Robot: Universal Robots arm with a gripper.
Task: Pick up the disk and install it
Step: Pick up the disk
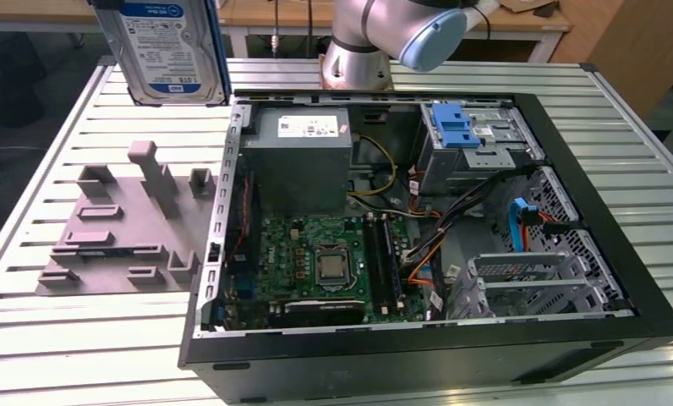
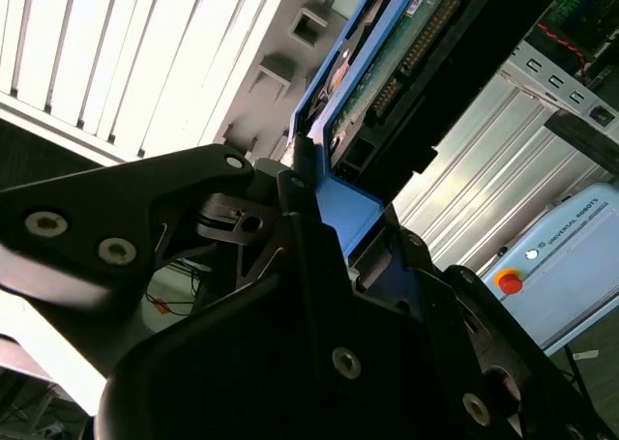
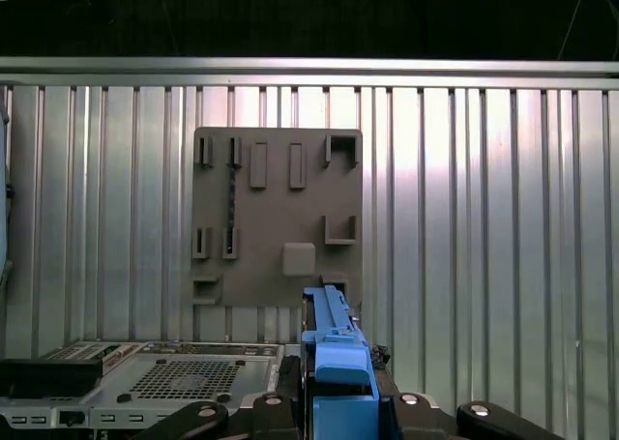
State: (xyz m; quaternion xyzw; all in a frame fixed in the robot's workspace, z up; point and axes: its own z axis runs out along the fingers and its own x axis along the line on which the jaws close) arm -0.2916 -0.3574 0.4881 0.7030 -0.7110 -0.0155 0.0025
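Observation:
The disk [image 1: 167, 51], silver with a white-and-blue label and a blue plastic bracket, hangs upright in the air at the top of the exterior view's left, above the slatted table and left of the open computer case [image 1: 607, 254]. In both wrist views my gripper [image 3: 337, 387] [image 2: 334, 208] is shut on the blue bracket [image 3: 334, 338] at the disk's edge. The second wrist view shows the disk's green circuit-board underside [image 2: 406, 53] reaching away from the black fingers [image 2: 295, 184].
A grey fixture plate [image 1: 123, 228] [image 3: 276, 218] with raised blocks lies on the table below the disk. Inside the case are a grey power-supply box [image 1: 303, 161], a motherboard [image 1: 314, 262] and a metal cage with a blue latch [image 1: 461, 127]. The arm's base [image 1: 357, 59] stands behind the case.

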